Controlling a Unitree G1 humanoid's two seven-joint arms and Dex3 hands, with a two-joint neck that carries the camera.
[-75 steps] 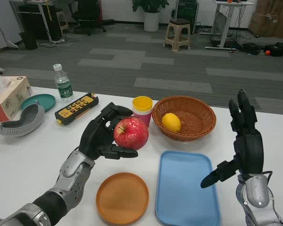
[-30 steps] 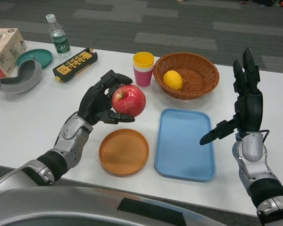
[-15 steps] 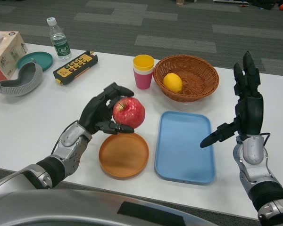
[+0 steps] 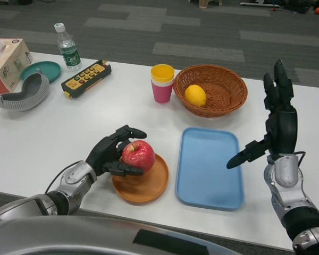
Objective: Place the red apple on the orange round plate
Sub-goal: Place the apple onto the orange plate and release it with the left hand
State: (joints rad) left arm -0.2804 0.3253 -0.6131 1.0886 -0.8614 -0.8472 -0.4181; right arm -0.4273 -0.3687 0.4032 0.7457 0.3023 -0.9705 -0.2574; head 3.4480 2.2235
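One apple (image 4: 138, 155), one lemon (image 4: 195, 95), two plates (image 4: 149, 187), two cups (image 4: 162, 82).

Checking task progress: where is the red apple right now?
In the head view, the red apple sits low left of centre, gripped by the left hand, over the orange round plate, beside the blue tray.

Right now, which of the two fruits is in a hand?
The red apple, held by the left hand over the orange plate. The lemon lies untouched in the wicker basket.

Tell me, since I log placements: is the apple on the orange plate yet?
On it, unreleased: the red apple sits over the orange plate, with the left robot hand gripping it.
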